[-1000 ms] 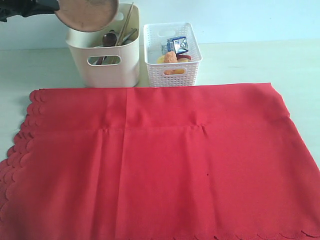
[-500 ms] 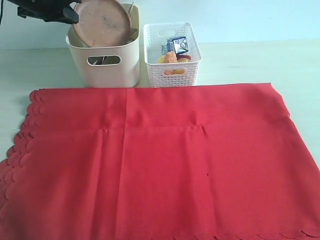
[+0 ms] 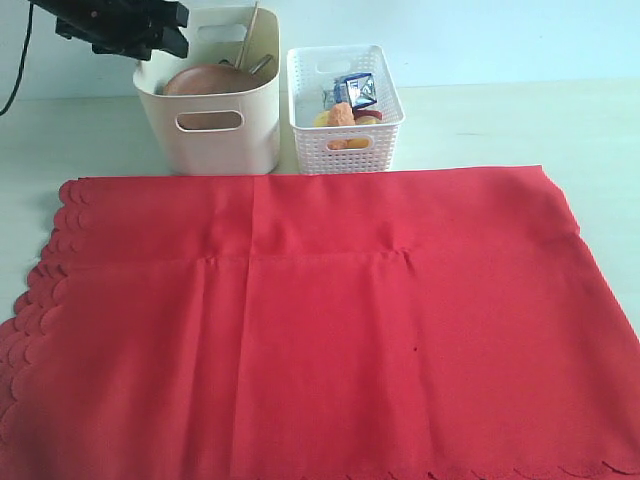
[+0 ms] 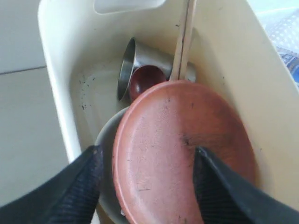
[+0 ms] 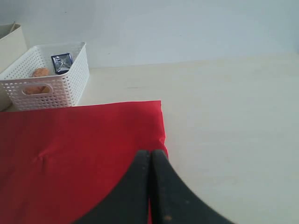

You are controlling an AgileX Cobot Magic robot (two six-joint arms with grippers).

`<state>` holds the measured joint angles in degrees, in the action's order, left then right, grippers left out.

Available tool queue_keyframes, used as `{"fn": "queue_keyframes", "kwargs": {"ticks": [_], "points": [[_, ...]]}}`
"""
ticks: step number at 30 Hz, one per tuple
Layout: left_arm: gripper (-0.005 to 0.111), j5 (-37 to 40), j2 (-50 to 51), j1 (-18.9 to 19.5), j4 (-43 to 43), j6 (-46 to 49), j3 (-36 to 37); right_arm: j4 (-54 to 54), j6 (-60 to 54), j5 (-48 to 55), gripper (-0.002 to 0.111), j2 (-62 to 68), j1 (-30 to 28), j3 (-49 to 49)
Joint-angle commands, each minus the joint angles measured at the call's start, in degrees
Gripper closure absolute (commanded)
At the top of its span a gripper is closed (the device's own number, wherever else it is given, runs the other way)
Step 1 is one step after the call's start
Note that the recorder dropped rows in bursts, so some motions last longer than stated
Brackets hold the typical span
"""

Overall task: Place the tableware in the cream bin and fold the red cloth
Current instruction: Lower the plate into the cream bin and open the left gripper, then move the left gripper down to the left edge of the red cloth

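Over the cream bin (image 3: 215, 145) the left gripper (image 4: 147, 156) hangs with its fingers spread wide, clamping nothing. Below them the round brown plate (image 4: 182, 144) lies tilted inside the bin on the grey steel bowl (image 4: 105, 154), by the steel cup (image 4: 140, 58), dark wooden spoon (image 4: 145, 79) and chopsticks (image 4: 184, 42). The right gripper (image 5: 150, 156), pressed together and empty, hangs over an edge of the red cloth (image 3: 320, 320) spread on the worktop (image 3: 500, 120).

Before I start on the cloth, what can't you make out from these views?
- Left wrist view: the brown plate covers most of the grey steel bowl and the floor of the cream bin, hiding anything beneath.
- Exterior view: the frame's edges cut off the red cloth's bottom-left corner.
- Exterior view: the top edge crops the left hand; right hand absent.
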<state>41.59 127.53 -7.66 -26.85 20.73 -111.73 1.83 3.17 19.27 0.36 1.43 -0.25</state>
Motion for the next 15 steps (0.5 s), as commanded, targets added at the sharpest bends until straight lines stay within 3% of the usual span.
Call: {"fn": "queue_keyframes", "kwargs": {"ticks": [1, 15], "points": [[0.050, 0.8, -3.8, 0.1, 0.2, -0.2, -0.4, -0.4, -0.1, -0.5, 0.108, -0.4, -0.1, 0.2], [0.060, 16.6, -11.9, 2.6, 5.5, -9.6, -0.4, -0.4, -0.1, -0.5, 0.108, -0.4, -0.1, 0.2]]}}
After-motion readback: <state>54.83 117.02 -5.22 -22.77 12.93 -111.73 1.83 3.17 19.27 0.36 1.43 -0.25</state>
